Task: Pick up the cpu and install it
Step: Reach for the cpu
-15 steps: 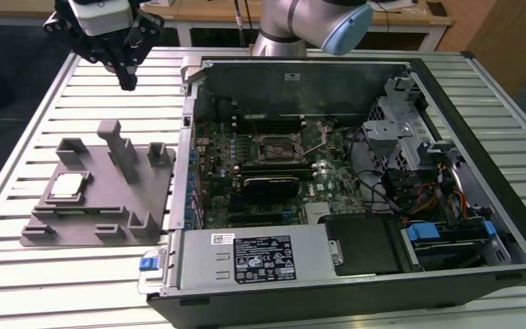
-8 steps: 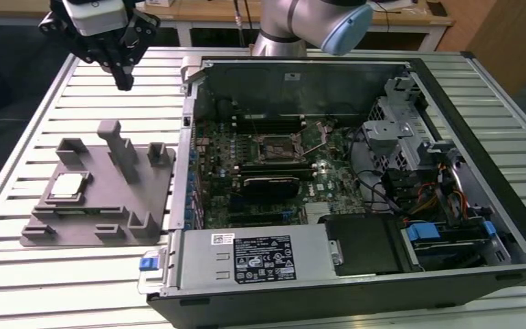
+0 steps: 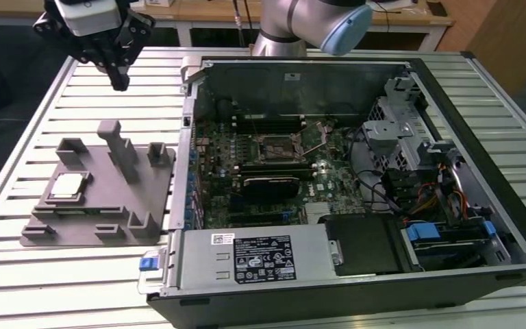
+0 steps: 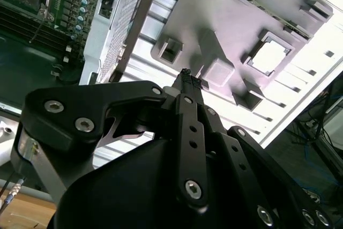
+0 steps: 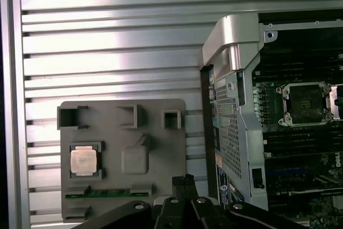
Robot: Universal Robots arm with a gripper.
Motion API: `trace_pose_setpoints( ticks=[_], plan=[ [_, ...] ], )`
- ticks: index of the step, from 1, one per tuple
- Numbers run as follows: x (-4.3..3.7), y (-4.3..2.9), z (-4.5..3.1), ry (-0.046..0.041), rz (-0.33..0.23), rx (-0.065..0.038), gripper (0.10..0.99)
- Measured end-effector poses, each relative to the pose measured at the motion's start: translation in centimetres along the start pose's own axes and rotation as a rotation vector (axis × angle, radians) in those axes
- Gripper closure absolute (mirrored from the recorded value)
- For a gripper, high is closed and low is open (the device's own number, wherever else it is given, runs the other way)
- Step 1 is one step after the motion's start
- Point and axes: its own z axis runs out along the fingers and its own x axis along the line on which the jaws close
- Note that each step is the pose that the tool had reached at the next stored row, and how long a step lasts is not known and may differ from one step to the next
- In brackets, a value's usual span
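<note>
Gripper is hanging high over the slatted table, above the far part of the grey fixture, near the computer case. It is pointing straight down with its 2 fingers pinched together and gripping nothing. The cpu is lying flat in a square recess of that fixture, on the side facing away from the open computer case. From the gripper it is sitting lower down, toward the exterior view's left and the table's near edge, well apart from the fingertips. Being square, it is offering no long axis to line up with. The motherboard socket, which is looking empty, is lying inside the case toward the exterior view's right.
</note>
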Motion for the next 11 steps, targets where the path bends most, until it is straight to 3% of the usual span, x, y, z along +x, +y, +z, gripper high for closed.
trace_pose_setpoints(
  ticks=[11],
  plan=[
    [0.72,-0.06,0.13,0.0000,0.000,0.000,0.980]
  ],
)
